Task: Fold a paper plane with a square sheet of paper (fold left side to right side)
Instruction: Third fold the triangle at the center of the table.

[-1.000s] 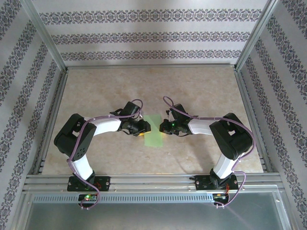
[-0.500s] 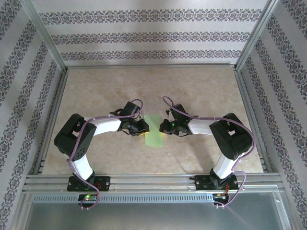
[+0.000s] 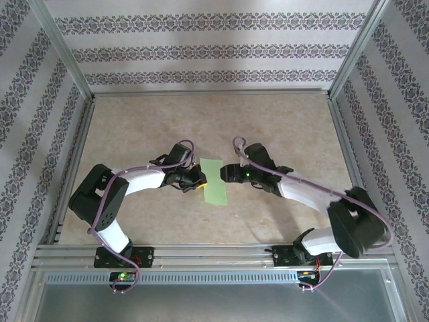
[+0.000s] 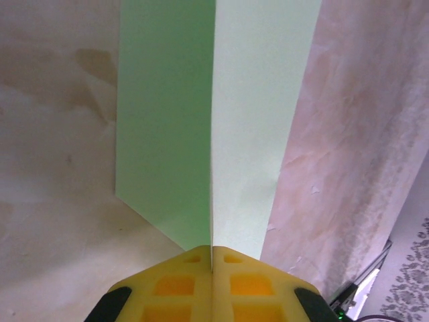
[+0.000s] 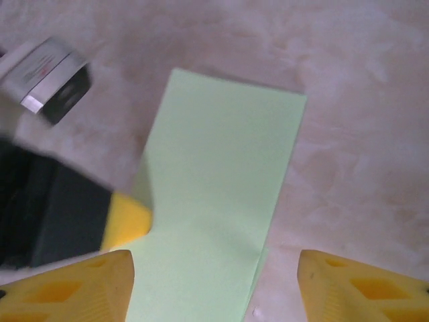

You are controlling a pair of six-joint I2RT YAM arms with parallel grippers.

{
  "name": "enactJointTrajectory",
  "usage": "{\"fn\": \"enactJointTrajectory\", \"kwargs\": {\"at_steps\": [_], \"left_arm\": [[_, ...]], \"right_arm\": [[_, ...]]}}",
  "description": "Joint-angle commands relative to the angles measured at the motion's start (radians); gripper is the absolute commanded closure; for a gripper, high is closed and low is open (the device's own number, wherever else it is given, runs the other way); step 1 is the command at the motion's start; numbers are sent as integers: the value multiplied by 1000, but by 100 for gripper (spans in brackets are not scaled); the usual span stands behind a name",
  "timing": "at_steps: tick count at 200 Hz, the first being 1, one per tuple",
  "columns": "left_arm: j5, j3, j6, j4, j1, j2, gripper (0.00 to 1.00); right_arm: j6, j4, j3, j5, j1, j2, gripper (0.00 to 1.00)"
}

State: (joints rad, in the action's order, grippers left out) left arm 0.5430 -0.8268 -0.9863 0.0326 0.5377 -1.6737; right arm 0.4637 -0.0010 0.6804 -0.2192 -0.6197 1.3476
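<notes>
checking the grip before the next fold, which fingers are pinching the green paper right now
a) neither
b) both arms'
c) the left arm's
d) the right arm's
c: the left fingers are pressed together on the near edge of the folded green sheet of paper, while the right fingers stand wide apart above it, not touching it.

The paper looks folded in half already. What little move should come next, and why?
Probably slide the left gripper along the edge of the square sheet of paper it pinches, to sharpen the fold. The sheet lies doubled, and the right gripper hangs open above it.
</notes>
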Motion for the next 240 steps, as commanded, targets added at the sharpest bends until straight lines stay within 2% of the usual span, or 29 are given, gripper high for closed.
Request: {"fn": "enactJointTrajectory", "kwargs": {"at_steps": [1,32,63,85,116,182,203,222,240], "left_arm": [[13,11,-65,-46,9,20,98],[12,9,-66,-37,8,19,98],[12,4,-58,-25,8,20,98],[14,-1,-51,-18,8,19,98],[18,1,-52,-20,9,17,98],[30,3,-46,-22,9,14,98],[35,-2,-37,-14,8,14,98],[38,-12,-25,-1,9,12,95],[29,-35,9,46,8,24,86]], "right_arm": [[-138,-62,-80,189,-112,-97,27],[-193,-45,-148,388,-329,-162,23],[-255,-36,-134,564,-508,-71,20],[-297,-40,-76,644,-567,36,20],[-336,-18,-3,683,-577,142,26],[-398,10,85,674,-565,243,55],[-399,9,88,655,-557,238,75],[-395,0,84,628,-552,227,100],[-374,-5,68,575,-541,201,100]]}}
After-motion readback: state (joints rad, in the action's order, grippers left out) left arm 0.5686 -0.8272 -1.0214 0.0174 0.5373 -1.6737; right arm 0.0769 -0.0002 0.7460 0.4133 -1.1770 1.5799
